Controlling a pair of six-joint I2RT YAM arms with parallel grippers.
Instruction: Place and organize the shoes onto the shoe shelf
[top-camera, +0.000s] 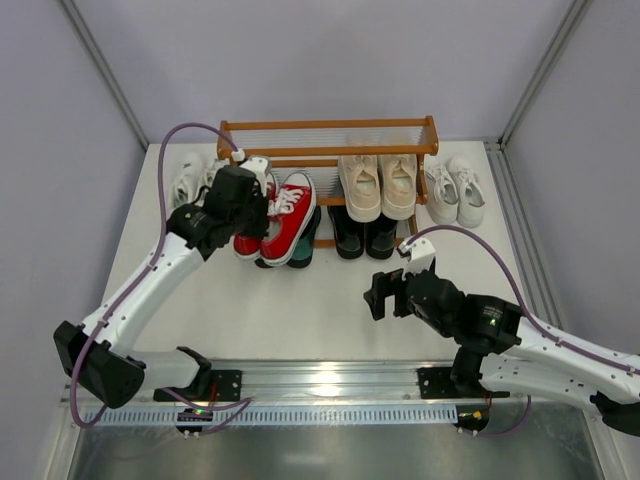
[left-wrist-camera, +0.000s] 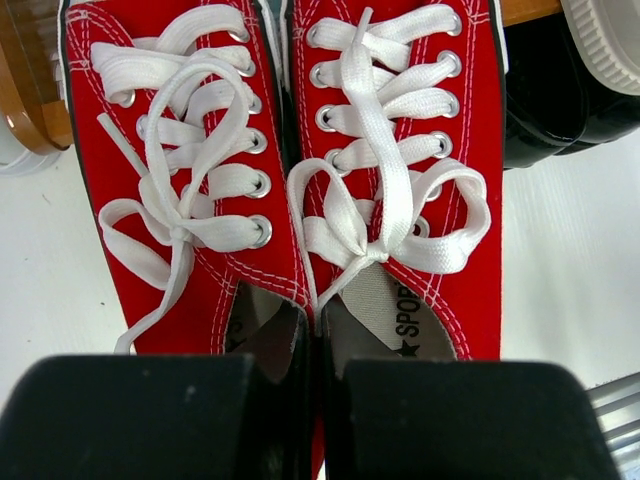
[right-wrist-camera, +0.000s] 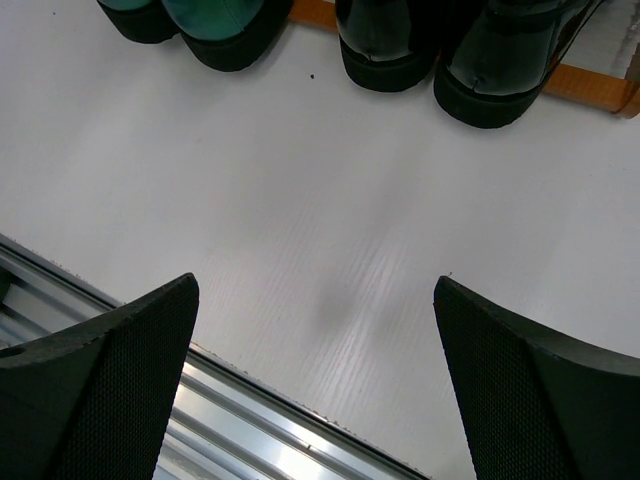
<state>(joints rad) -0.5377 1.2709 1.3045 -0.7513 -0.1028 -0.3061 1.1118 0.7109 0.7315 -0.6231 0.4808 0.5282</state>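
Observation:
The red sneakers (top-camera: 287, 213) with white laces (left-wrist-camera: 380, 150) are pressed side by side, toes toward the shoe shelf (top-camera: 330, 126). My left gripper (top-camera: 248, 205) is shut on them, its fingers (left-wrist-camera: 315, 345) pinching the two inner walls together at the shoe openings. The pair hangs over the dark green loafers (top-camera: 306, 246) at the shelf's left front. Beige sneakers (top-camera: 378, 185) lie on a shelf tier with black loafers (top-camera: 362, 235) below them. My right gripper (top-camera: 385, 296) hovers open over the bare table (right-wrist-camera: 316, 285), with nothing between its fingers.
One white sneaker pair (top-camera: 190, 178) stands left of the shelf and another (top-camera: 452, 188) right of it. The right wrist view shows the green heels (right-wrist-camera: 205, 25), the black heels (right-wrist-camera: 440, 50) and the shelf's base bar (right-wrist-camera: 590, 85). A metal rail (top-camera: 330, 385) runs along the near edge.

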